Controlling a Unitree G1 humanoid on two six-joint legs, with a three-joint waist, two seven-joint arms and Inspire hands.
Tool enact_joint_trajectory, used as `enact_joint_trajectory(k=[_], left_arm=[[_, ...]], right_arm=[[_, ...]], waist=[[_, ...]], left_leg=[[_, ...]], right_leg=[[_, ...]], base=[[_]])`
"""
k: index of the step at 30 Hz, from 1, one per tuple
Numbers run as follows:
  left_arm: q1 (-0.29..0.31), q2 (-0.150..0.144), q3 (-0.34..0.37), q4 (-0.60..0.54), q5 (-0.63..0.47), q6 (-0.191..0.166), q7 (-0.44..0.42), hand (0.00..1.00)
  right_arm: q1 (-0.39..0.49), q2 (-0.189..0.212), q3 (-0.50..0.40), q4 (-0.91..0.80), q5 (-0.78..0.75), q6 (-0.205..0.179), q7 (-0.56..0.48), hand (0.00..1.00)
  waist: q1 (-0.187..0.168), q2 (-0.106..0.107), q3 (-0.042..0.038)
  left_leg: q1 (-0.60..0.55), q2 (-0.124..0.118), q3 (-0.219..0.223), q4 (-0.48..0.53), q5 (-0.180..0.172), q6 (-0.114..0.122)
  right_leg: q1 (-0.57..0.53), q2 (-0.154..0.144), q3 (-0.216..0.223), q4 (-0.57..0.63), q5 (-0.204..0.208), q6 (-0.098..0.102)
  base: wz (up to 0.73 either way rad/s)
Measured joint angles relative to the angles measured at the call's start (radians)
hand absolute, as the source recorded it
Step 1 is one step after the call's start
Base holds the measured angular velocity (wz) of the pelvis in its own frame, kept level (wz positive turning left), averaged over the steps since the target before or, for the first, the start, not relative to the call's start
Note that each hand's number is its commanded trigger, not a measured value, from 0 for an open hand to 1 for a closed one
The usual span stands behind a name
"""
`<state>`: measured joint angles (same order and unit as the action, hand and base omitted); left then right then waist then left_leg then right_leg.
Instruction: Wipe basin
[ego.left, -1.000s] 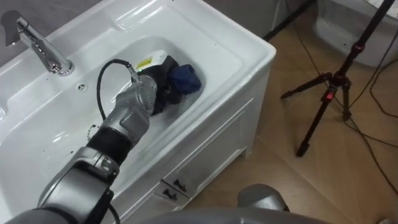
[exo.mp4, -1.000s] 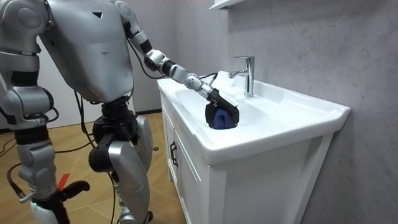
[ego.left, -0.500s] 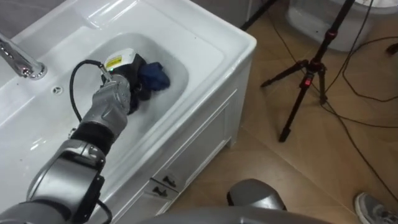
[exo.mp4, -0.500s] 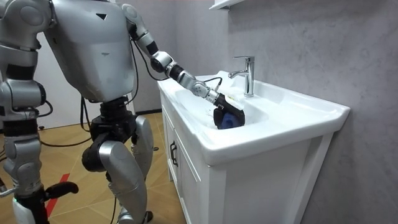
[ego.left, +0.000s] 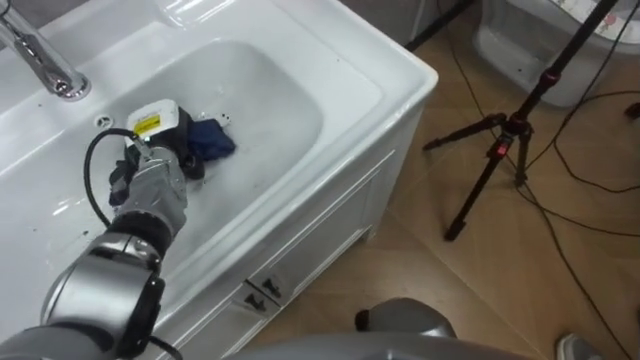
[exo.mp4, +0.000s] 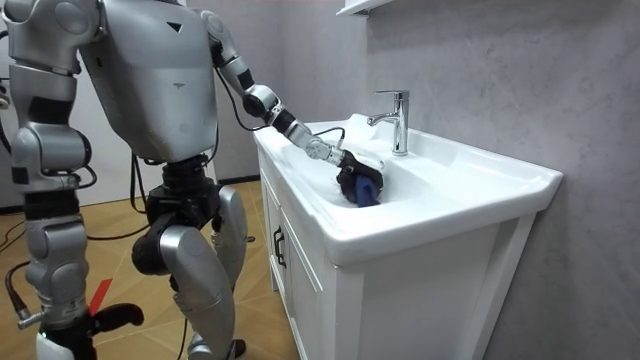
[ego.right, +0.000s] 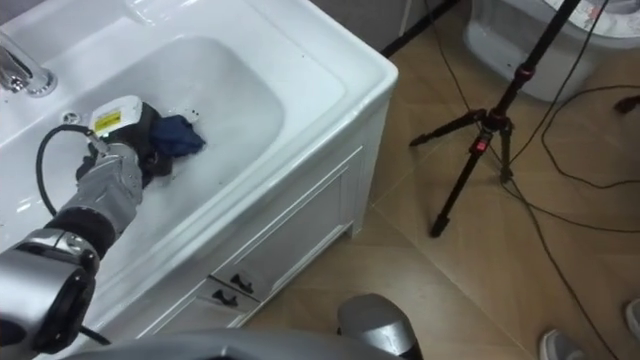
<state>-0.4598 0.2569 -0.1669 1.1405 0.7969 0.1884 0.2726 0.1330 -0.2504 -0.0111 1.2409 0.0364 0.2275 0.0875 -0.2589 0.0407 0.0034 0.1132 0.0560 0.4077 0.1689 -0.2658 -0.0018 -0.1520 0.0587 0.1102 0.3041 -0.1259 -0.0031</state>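
moved since half a second ago: left hand (ego.left: 158, 165) and blue cloth (ego.left: 212, 138), drawn back along the bowl toward the room view's left, away from the bowl's far end. the head camera has shifted too.

robot: stands before the cabinet front, at the room view's left, with its left arm stretched over the rim and down into the bowl. right hand (exo.mp4: 62, 347) hangs at the lower left edge of the room view; its state cannot be told.

wooden floor (ego.left: 470, 290): takes up the right half of the left eye view.

basin (ego.left: 350, 55): white, one piece with its deck, running from the upper left to the centre of the frame, with the bowl sunk in the middle.

cabinet (ego.left: 310, 235): white, under the basin, with two small dark handles (ego.left: 258, 292) at lower centre.

tripod (ego.left: 505, 135): black with a red mark, standing on the floor at the right, well apart from the cabinet.

faucet (ego.left: 45, 60): chrome, in the upper left corner, on the deck behind the bowl. a small round fitting (ego.left: 100, 122) sits near it in the bowl's back wall.

left hand: down in the bowl, left of centre, back of the hand up, fingers curled round the cloth.

blue cloth: bunched, lying against the bowl's surface and gripped by the left hand. its free part sticks out to the right of the hand.
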Motion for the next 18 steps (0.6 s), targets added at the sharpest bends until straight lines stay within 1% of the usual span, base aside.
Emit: enact_joint_trajectory(k=[2, 4, 5, 7, 9, 10, 11, 13, 14, 18], left_arm=[[0.001, 0.008, 0.042, 0.033, 0.000, 0.000, 0.006, 1.00], [0.003, 0.019, 0.058, 0.041, 0.001, -0.001, 0.009, 1.00], [0.003, 0.024, 0.067, 0.041, 0.002, -0.005, 0.008, 1.00], [0.006, 0.029, 0.068, 0.042, 0.003, -0.008, 0.008, 1.00], [0.011, 0.033, 0.077, 0.042, 0.002, -0.008, 0.009, 1.00], [0.018, 0.033, 0.086, 0.042, 0.000, -0.008, 0.009, 1.00], [0.030, 0.033, 0.090, 0.043, 0.000, -0.008, 0.008, 1.00], [0.042, 0.033, 0.099, 0.037, 0.002, -0.016, 0.008, 1.00], [0.049, 0.033, 0.121, 0.030, 0.002, -0.024, 0.007, 1.00], [0.070, 0.034, 0.182, 0.020, 0.002, -0.025, 0.006, 1.00]], right_arm=[[0.000, 0.000, 0.000, 0.000, 0.012, 0.001, -0.004, 0.00], [-0.003, 0.000, -0.001, 0.001, 0.014, 0.004, -0.006, 0.00], [-0.003, 0.000, -0.001, 0.001, 0.011, 0.003, -0.006, 0.00], [-0.003, 0.000, -0.001, 0.001, 0.001, 0.003, -0.006, 0.00], [-0.002, 0.000, -0.004, -0.002, -0.003, 0.005, -0.006, 0.00], [-0.001, -0.001, -0.006, -0.001, -0.004, 0.007, -0.010, 0.00], [0.000, -0.001, -0.006, 0.000, -0.004, 0.012, -0.011, 0.00], [0.007, 0.001, -0.009, 0.005, -0.005, 0.013, -0.008, 0.00], [0.009, 0.001, -0.013, 0.010, -0.007, 0.013, -0.008, 0.00], [0.003, 0.000, -0.013, 0.020, -0.007, 0.013, -0.016, 0.00]], waist=[[0.021, 0.001, -0.0013], [0.030, -0.001, -0.0023], [0.040, -0.002, -0.0054], [0.046, -0.005, -0.0076], [0.049, -0.006, -0.0126], [0.050, -0.001, -0.0182], [0.052, 0.002, -0.0205], [0.059, 0.004, -0.0219], [0.070, 0.005, -0.0232], [0.095, 0.008, -0.0243]], left_leg=[[-0.002, 0.001, -0.001, 0.001, 0.001, -0.001], [-0.007, 0.002, -0.003, 0.004, 0.001, -0.001], [-0.011, 0.002, -0.004, 0.005, 0.001, -0.002], [-0.014, 0.002, -0.005, 0.002, 0.002, -0.003], [-0.017, 0.004, -0.005, 0.000, 0.002, -0.004], [-0.019, 0.008, -0.005, 0.000, 0.002, -0.004], [-0.017, 0.011, -0.010, -0.002, 0.003, -0.006], [-0.014, 0.013, -0.022, 0.002, 0.006, -0.010], [-0.013, 0.014, -0.027, 0.005, 0.008, -0.012], [-0.013, 0.018, -0.036, 0.011, 0.011, -0.017]], right_leg=[[0.000, -0.001, -0.007, 0.003, 0.001, -0.003], [-0.003, -0.002, -0.009, 0.006, 0.002, -0.003], [-0.009, -0.002, -0.009, 0.004, 0.001, -0.004], [-0.010, -0.001, -0.009, 0.004, 0.002, -0.005], [-0.013, 0.000, -0.011, 0.002, 0.002, -0.007], [-0.009, -0.001, -0.022, -0.011, 0.007, -0.011], [0.002, 0.000, -0.026, -0.021, 0.014, -0.013], [0.011, 0.000, -0.033, -0.028, 0.015, -0.015], [0.013, 0.002, -0.034, -0.031, 0.016, -0.017], [0.017, 0.003, -0.042, -0.037, 0.016, -0.022]], base=[[0.00], [0.03], [0.00], [0.00], [0.00], [0.00], [0.05], [0.09], [0.05], [0.05]])
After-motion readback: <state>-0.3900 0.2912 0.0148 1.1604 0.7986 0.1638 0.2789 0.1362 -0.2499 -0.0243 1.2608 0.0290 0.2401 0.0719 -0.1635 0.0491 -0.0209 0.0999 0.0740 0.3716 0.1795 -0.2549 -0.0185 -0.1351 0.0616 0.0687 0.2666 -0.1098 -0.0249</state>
